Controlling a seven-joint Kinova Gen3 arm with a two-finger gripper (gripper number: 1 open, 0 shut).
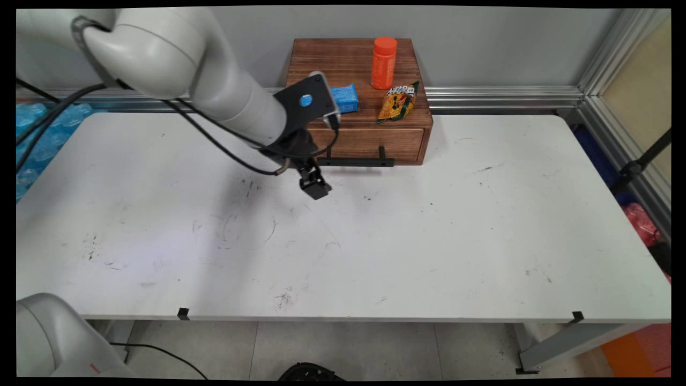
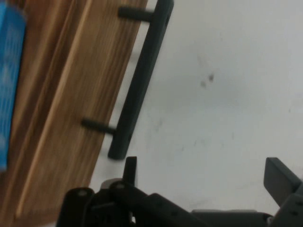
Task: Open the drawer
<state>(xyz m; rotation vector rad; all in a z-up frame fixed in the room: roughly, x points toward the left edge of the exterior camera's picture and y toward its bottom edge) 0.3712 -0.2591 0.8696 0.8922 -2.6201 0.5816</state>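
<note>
My gripper (image 1: 315, 187) hangs low over the white table, just in front of the left end of a wooden drawer box (image 1: 356, 64). Its fingers stand apart with nothing between them, so it is open (image 2: 203, 177). The box's black bar handle (image 1: 356, 161) runs along the shut drawer front, and its left end lies closest to my fingertips. In the hand view the handle (image 2: 139, 80) slants alongside the drawer's wood front (image 2: 61, 118). On top of the box sit a blue packet (image 1: 344, 98), an orange bottle (image 1: 383, 62) and a yellow snack bag (image 1: 397, 102).
The box stands at the table's back edge against the wall rail. Black cables hang from the arm over the table's left part. Blue bags (image 1: 37, 134) lie beyond the left edge, and a red bag (image 1: 640, 222) lies beyond the right edge.
</note>
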